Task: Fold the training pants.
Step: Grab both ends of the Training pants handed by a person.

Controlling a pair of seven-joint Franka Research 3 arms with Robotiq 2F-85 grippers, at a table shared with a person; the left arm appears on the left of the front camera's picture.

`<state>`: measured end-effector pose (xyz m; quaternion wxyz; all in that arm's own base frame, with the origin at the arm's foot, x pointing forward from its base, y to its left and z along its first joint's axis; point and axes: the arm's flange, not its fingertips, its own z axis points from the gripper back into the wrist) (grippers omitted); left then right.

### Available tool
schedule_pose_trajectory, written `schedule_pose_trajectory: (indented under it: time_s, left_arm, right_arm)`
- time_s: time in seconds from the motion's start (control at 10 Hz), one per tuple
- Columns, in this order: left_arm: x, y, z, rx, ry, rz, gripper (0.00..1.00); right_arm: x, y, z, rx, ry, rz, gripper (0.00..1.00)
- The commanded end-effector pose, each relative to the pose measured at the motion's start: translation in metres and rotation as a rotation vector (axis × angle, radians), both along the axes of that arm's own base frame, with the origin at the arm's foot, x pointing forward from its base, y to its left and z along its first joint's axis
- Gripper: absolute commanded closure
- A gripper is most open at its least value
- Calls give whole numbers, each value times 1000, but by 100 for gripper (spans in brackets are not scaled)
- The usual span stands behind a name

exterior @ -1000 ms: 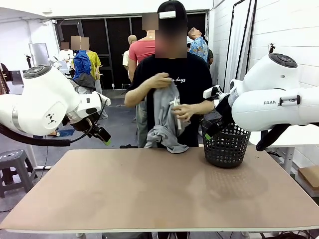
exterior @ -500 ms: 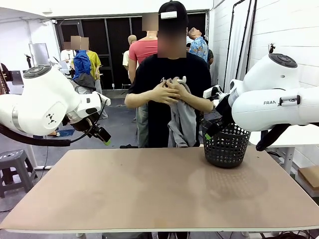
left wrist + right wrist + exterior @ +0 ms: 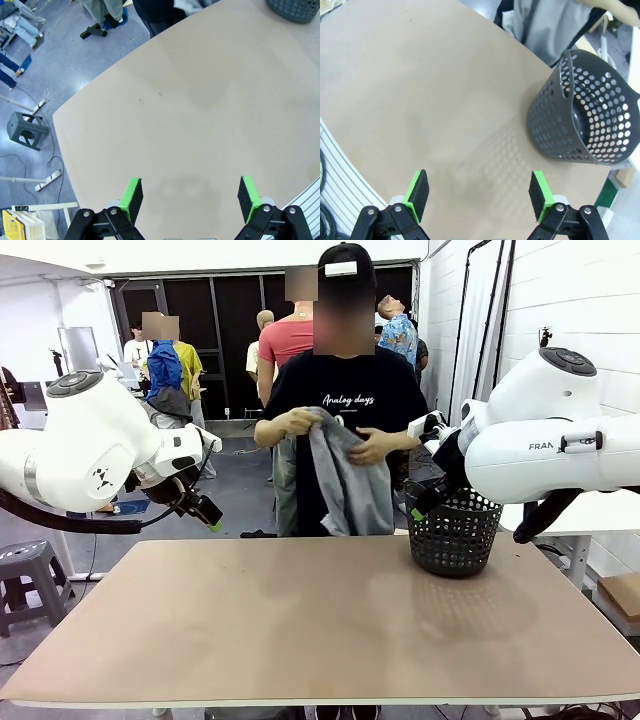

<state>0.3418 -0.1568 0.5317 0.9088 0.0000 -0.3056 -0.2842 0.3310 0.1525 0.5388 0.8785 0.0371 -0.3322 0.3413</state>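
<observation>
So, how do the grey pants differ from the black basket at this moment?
The training pants are light grey soft cloth, while the basket is dark stiff plastic full of holes. The pants hang in the air, held up by the person's hands, but the basket stands upright on the table. The pants are bunched and unfolded, and the basket has a firm round shape. Both are near the table's far edge.

Pretty sure this is a robotics lab in a warehouse-type hall: white left arm (image 3: 90, 450) and right arm (image 3: 560, 440) at a plain tabletop (image 3: 300, 630), painted brick wall (image 3: 590, 290), bare grey floor (image 3: 30, 75), plastic stool (image 3: 27, 131), people (image 3: 165, 360) standing around in back, maybe at workstations.
</observation>
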Motion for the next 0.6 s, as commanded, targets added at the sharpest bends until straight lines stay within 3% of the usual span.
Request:
schedule_pose_trajectory:
  time_s: [0.0,0.5]
  left_arm:
    - [2,0,1,4,2,-10,0]
    - [2,0,1,4,2,-10,0]
  right_arm:
    - [1,-1,-1,1,2,-1,0]
    - [1,-1,-1,1,2,-1,0]
